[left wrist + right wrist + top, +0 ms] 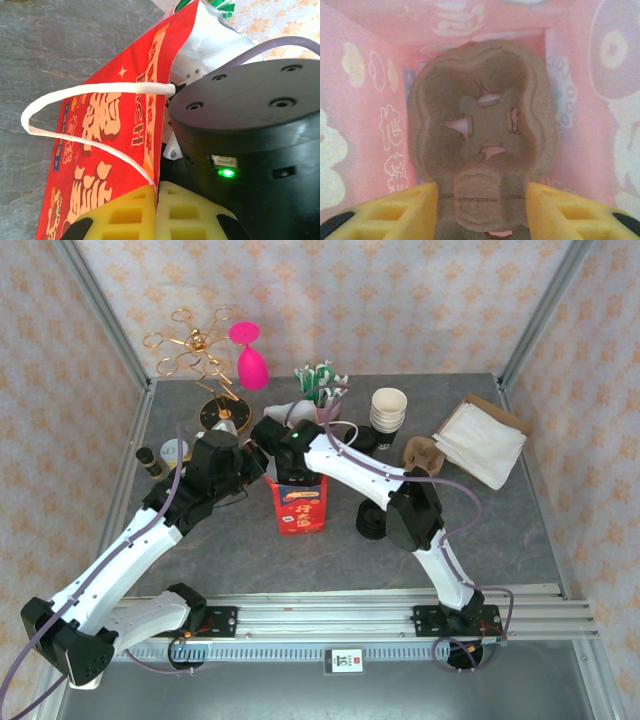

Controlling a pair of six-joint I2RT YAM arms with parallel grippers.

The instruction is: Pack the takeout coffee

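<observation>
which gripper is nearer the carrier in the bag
Right. The right gripper is down inside the bag, with its fingers on either side of the carrier. The left gripper is shut on the bag's rim, outside it.

The grey table bears a red bag, stacked cups, napkins and a lidded cup.

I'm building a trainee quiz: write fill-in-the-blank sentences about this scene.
The left gripper is ____ on the red bag's edge.
The cup carrier inside the bag is ____ in colour.
The bag's looped handle is ____.
Missing: shut; brown; white.
</observation>
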